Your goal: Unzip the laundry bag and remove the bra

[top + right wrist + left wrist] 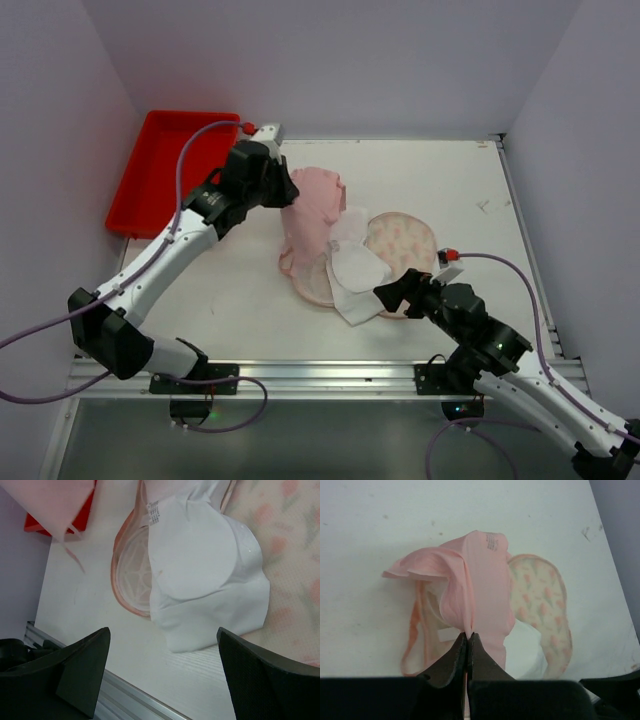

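The laundry bag lies open at the table's middle, its cream carrot-print half flat and its pink-rimmed mesh half beside it. My left gripper is shut on a fold of the pink bra and holds it raised over the bag's left side; in the left wrist view the fingertips pinch the bra. A white padded garment lies on the bag's front and also shows in the right wrist view. My right gripper is open and empty just to the right of it.
A red plastic tray stands at the back left against the wall; its corner shows in the right wrist view. The table's metal front rail runs in front of my right gripper. White walls enclose the table.
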### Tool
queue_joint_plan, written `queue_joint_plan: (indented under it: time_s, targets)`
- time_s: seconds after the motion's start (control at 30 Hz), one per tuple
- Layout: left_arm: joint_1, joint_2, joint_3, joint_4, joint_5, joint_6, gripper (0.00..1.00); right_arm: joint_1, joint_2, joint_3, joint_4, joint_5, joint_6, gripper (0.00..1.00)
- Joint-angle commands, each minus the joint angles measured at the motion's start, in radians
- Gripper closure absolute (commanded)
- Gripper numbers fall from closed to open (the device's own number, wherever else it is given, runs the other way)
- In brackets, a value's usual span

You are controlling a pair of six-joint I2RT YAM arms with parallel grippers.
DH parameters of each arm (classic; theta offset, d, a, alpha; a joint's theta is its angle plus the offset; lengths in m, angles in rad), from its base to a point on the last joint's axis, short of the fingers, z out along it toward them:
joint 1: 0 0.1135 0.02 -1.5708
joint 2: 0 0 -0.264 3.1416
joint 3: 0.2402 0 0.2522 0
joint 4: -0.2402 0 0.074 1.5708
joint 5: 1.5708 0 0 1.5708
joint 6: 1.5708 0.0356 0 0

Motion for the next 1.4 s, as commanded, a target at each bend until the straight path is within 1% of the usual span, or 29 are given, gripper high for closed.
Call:
queue_joint_plan:
  time_s: [0.0,0.03,0.07,0.1,0.2,0.27,0.3,0.4,0.47,0.5,0.53,0.57,0.6,0.63,0.67,0.73,0.77,0.8,0.9,1.07,1.1,1.13,1.17,1.2,1.23,1.27,1.3,1.33,1.37]
  targets:
    - [0.116,-0.053,0.179,-0.036,-0.007,0.110,1.00,0.001,0.016,0.023,0.014,-0.009,-0.023,0.11]
    - [0.140,-0.050,0.211,-0.050,-0.009,0.127,1.00,0.001,0.020,0.026,0.019,-0.010,-0.023,0.11]
    - [0.191,-0.047,0.247,-0.062,-0.009,0.159,1.00,0.001,0.024,0.029,0.022,-0.014,-0.024,0.11]
    - [0.211,-0.043,0.306,-0.078,-0.010,0.179,1.00,0.001,0.035,0.032,0.022,-0.020,-0.026,0.11]
    - [0.303,-0.022,0.385,-0.095,-0.035,0.262,1.00,0.001,0.058,0.047,0.025,-0.036,-0.034,0.11]
    - [0.381,-0.005,0.405,-0.093,-0.056,0.322,1.00,-0.001,0.070,0.056,0.031,-0.059,-0.038,0.12]
    - [0.401,-0.004,0.413,-0.084,-0.088,0.343,1.00,0.001,0.076,0.060,0.034,-0.068,-0.043,0.12]
    - [0.488,0.013,0.397,0.015,-0.104,0.429,1.00,-0.001,0.108,0.072,0.051,-0.097,-0.057,0.12]
    - [0.550,0.061,0.403,0.048,-0.069,0.489,1.00,0.001,0.142,0.083,0.063,-0.112,-0.063,0.12]
    - [0.562,0.085,0.414,0.066,-0.061,0.512,1.00,-0.001,0.154,0.086,0.068,-0.118,-0.072,0.12]
    - [0.576,0.143,0.423,0.068,-0.049,0.526,1.00,-0.001,0.167,0.089,0.080,-0.121,-0.077,0.12]
    - [0.602,0.173,0.439,0.071,-0.015,0.575,1.00,-0.001,0.194,0.098,0.083,-0.126,-0.081,0.12]
    - [0.605,0.208,0.446,0.072,0.005,0.594,1.00,-0.001,0.210,0.102,0.086,-0.126,-0.090,0.12]
    - [0.643,0.275,0.452,0.082,0.043,0.606,1.00,0.001,0.225,0.107,0.089,-0.128,-0.094,0.12]
    - [0.678,0.306,0.453,0.095,0.086,0.624,1.00,-0.001,0.254,0.115,0.094,-0.134,-0.095,0.12]
    - [0.699,0.407,0.468,0.106,0.128,0.658,1.00,0.001,0.282,0.118,0.108,-0.151,-0.101,0.12]
    - [0.709,0.436,0.494,0.102,0.126,0.687,1.00,-0.001,0.309,0.121,0.114,-0.161,-0.112,0.12]
    - [0.714,0.484,0.502,0.103,0.119,0.693,1.00,-0.001,0.323,0.124,0.117,-0.175,-0.118,0.12]
    - [0.734,0.530,0.497,0.117,0.071,0.696,1.00,-0.001,0.375,0.138,0.122,-0.180,-0.136,0.12]
    - [0.757,0.546,0.387,0.140,-0.117,0.651,1.00,-0.001,0.441,0.159,0.169,-0.175,-0.144,0.12]
    - [0.757,0.547,0.370,0.146,-0.153,0.640,0.90,0.001,0.461,0.161,0.186,-0.180,-0.144,0.12]
    - [0.757,0.544,0.348,0.148,-0.191,0.609,0.60,-0.001,0.471,0.165,0.192,-0.184,-0.144,0.12]
    - [0.757,0.544,0.348,0.128,-0.196,0.591,0.46,0.001,0.480,0.168,0.198,-0.184,-0.144,0.12]
    - [0.756,0.540,0.357,0.108,-0.193,0.569,0.36,-0.001,0.493,0.172,0.200,-0.186,-0.143,0.12]
    - [0.756,0.530,0.376,0.085,-0.161,0.530,0.27,-0.001,0.498,0.175,0.200,-0.186,-0.143,0.12]
    - [0.756,0.517,0.377,0.059,-0.139,0.494,0.23,-0.001,0.498,0.176,0.198,-0.183,-0.138,0.12]
    - [0.754,0.471,0.376,0.053,-0.118,0.468,0.19,0.001,0.491,0.178,0.198,-0.178,-0.136,0.11]
    - [0.748,0.442,0.365,0.043,-0.069,0.416,0.10,-0.001,0.481,0.178,0.197,-0.159,-0.129,0.11]
    - [0.742,0.378,0.357,0.024,-0.046,0.387,0.06,-0.001,0.472,0.178,0.191,-0.140,-0.123,0.11]
